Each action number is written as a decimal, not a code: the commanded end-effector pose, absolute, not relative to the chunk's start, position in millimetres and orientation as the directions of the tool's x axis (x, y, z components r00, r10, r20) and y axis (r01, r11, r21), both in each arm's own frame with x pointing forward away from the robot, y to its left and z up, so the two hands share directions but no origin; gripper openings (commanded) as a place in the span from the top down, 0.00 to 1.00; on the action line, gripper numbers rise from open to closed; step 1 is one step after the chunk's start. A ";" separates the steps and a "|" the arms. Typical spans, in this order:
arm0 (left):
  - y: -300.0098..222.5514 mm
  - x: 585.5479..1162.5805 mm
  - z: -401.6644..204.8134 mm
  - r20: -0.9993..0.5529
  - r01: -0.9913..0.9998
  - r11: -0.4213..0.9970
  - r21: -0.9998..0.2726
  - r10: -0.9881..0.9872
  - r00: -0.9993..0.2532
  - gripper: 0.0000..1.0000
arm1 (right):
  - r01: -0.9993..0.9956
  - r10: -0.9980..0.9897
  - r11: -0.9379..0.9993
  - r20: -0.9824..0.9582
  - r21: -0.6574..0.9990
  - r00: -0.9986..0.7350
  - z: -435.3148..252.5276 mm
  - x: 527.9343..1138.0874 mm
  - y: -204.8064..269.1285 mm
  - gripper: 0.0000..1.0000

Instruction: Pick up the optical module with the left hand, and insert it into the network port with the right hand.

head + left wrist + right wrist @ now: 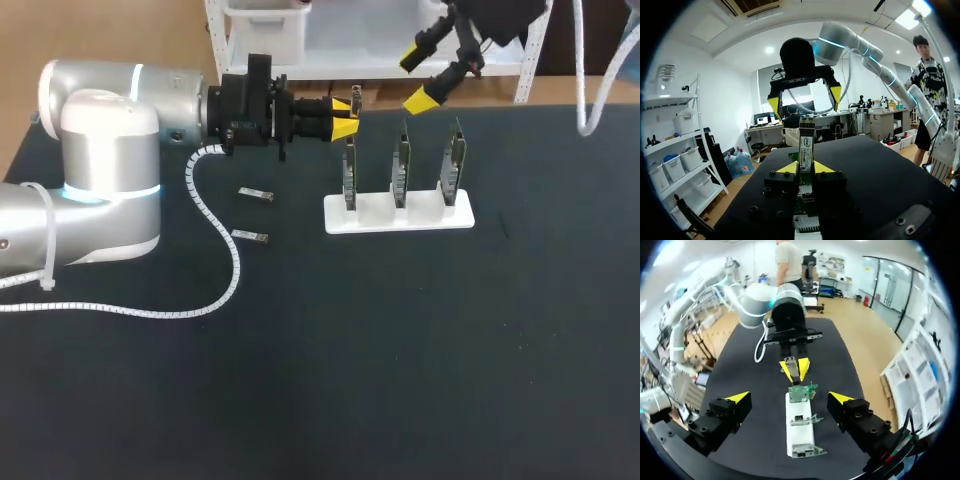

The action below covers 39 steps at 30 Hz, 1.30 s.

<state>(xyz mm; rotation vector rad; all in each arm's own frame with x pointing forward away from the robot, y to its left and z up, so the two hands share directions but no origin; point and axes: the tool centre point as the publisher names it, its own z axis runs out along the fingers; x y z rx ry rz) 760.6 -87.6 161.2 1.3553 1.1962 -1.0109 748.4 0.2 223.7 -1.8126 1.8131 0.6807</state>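
My left gripper (346, 117) hangs above the table behind the white stand (398, 214), shut on a slim silver optical module (806, 142) that sticks out past its yellow tips. The stand carries three upright green network cards (402, 165) with metal ports. My right gripper (420, 76) hovers wide open beyond the stand's far side, facing the left gripper. In the right wrist view the held module (795, 371) lies ahead of the open right gripper (789, 399), past the nearest card (802, 392). From the left wrist, the right gripper (805, 99) stands open just beyond the module's end.
Two spare optical modules (256, 194) (250, 236) lie on the black table (400, 350) left of the stand. A white coiled cable (215, 225) trails from the left arm across the table's left part.
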 end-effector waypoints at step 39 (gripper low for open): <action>-88.0 762.8 160.1 -0.979 0.987 0.009 0.157 0.130 0.155 1.00 | -0.993 -0.581 -0.090 -0.806 -0.072 0.111 202.8 765.2 67.7 0.00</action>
